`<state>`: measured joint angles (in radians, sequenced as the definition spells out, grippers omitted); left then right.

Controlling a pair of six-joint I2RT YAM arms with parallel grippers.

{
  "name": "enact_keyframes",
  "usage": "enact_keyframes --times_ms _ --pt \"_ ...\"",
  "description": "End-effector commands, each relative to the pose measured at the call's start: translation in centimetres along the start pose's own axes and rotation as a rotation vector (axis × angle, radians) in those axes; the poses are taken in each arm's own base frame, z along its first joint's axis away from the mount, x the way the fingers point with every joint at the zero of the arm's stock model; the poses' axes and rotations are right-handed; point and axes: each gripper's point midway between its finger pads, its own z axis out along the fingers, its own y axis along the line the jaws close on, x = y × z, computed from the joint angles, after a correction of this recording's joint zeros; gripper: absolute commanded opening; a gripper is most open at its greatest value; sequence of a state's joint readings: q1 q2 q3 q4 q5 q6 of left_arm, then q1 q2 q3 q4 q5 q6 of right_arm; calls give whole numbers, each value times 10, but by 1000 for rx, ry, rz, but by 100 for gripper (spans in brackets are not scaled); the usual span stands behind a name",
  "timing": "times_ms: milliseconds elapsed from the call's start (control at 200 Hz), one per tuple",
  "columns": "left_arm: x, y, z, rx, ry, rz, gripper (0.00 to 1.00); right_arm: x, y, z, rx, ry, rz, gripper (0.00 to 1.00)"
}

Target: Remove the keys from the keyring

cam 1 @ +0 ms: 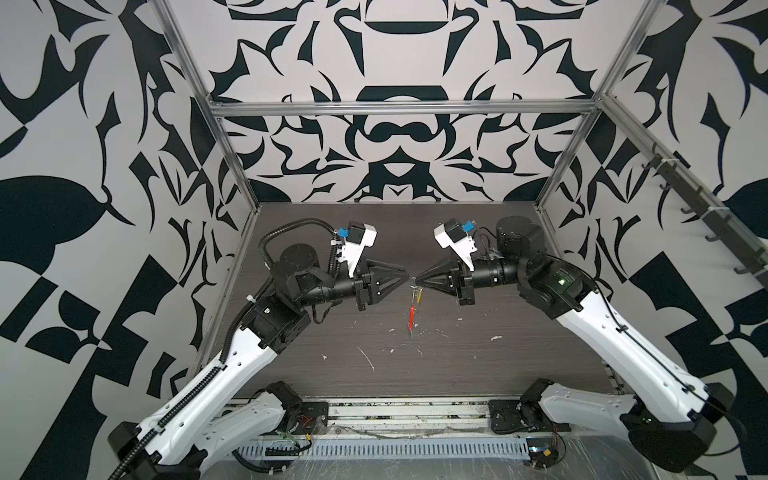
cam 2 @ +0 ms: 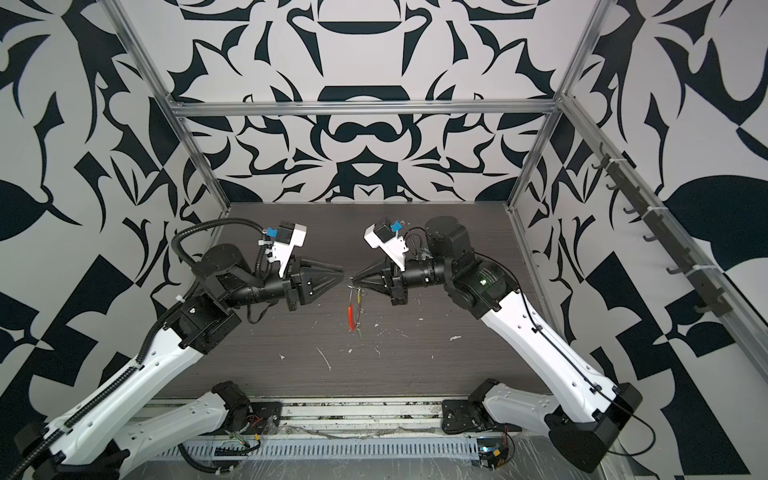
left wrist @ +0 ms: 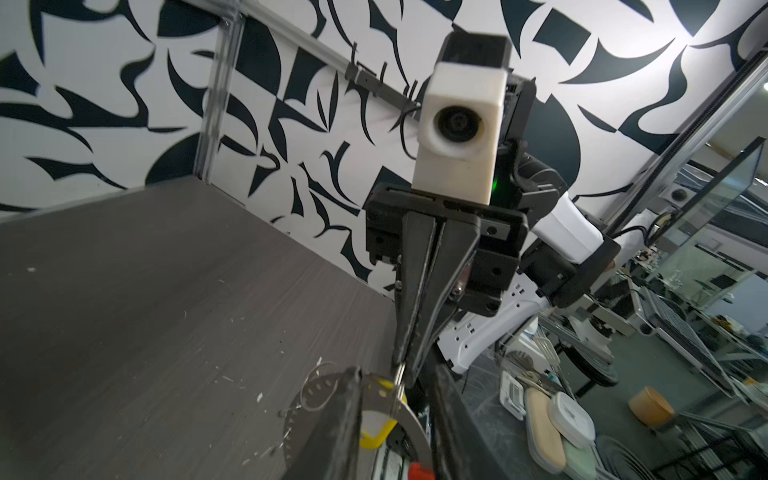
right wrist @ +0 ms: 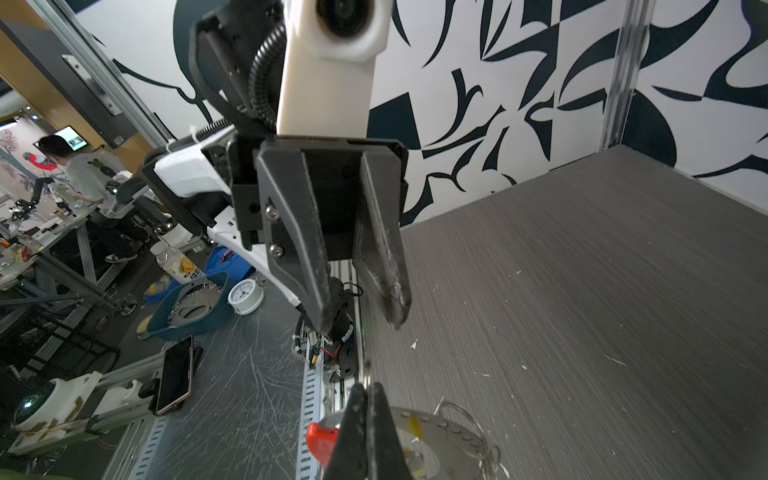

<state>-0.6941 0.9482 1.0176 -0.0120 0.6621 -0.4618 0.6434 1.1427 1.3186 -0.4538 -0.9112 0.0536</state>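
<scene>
Progress: no removal confirmed. The yellow key [cam 1: 420, 296] and, as far as a small green trace shows, the green key [cam 1: 411, 333] appear to hang on the keyring [cam 1: 412, 316]. Both are left to take off.

The keyring hangs edge-on above the counter [cam 1: 498, 332], red arc low.

Right gripper [cam 1: 417, 284]: jaws pressed together, pinching the keyring's upper rim.

Left gripper [right wrist: 362, 312]: jaws spread and empty, facing the right gripper just beside the held rim. Contact with the rim cannot be determined.
</scene>
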Motion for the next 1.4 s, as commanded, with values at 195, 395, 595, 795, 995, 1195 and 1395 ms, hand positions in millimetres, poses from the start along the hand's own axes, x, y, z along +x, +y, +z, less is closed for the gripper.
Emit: enact_keyframes --times_ms 195,395,595,795,995,1195,1395 --pt "21 -6 1 34 157 -46 28 -13 10 -5 -4 13 -54 0" --pt "19 -7 3 46 157 -35 23 -14 9 -5 -3 19 -46 0" --pt "18 -5 8 59 169 -45 21 -15 7 -4 1 19 -41 0" --pt "16 -3 9 51 163 -40 14 -16 5 -2 0 22 -36 0" --pt "16 -3 10 51 162 -40 1 -17 3 -1 4 18 -33 0" --pt "5 5 7 -2 34 -7 0 -33 -12 -8 131 -79 -40 7" --pt "-21 5 -14 -71 -207 89 0 -49 -12 -32 244 -294 -88 44"
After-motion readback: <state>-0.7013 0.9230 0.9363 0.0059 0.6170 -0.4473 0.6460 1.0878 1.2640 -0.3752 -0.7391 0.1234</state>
